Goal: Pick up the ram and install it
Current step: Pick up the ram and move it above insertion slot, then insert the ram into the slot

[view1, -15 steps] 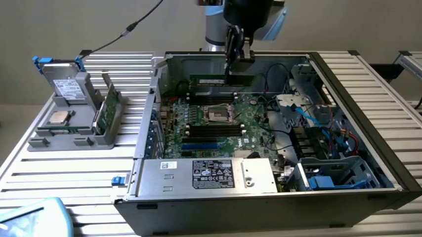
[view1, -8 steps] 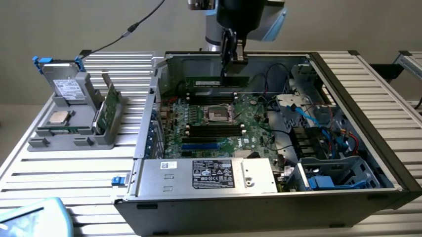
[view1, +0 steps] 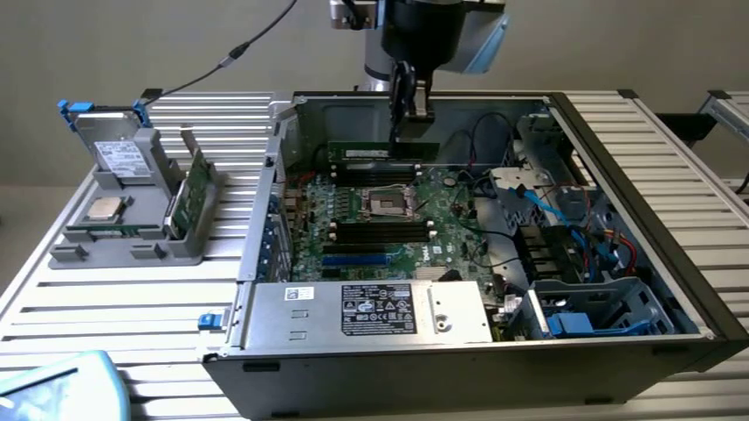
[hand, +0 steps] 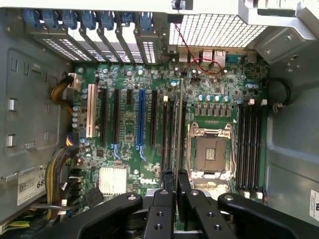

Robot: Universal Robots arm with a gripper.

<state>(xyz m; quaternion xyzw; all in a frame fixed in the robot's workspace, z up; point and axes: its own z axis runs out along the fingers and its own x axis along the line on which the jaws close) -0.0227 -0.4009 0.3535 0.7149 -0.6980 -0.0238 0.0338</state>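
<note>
- The arm comes down from above into the open computer case [view1: 468,386], which lies on its side across the middle of the slatted counter [view1: 153,307] and reaches toward the exterior view's right edge.
- The gripper [view1: 409,132] [hand: 175,174] has its jaws clenched on the ram [view1: 384,151] [hand: 179,124], pinching the stick by its upper long edge, right of the middle in the exterior view.
- The ram stands on edge, level, with its white label facing the exterior camera, inside the case toward the counter's far edge.
- It is over the motherboard [view1: 439,224] [hand: 129,149], just on the near side of the CPU socket [view1: 387,203] [hand: 212,152].
- In the wrist view the stick shows edge-on, running in line with the black memory slots [hand: 167,129] between the socket and the expansion slots.
- Whether its lower edge touches a slot I cannot tell.
- A second bank of black slots [view1: 381,232] [hand: 251,144] lies on the socket's other side.
- Among the expansion slots are a blue one [hand: 141,117] and a white one [hand: 91,117].
- A metal box with a printed label [view1: 363,311] sits in the case at the side toward the counter's near edge.
- Near the counter's edge on the exterior view's left stands a grey holder [view1: 82,254] with a tall green card [view1: 188,197] upright in it and a processor chip [view1: 105,209] lying flat.
</note>
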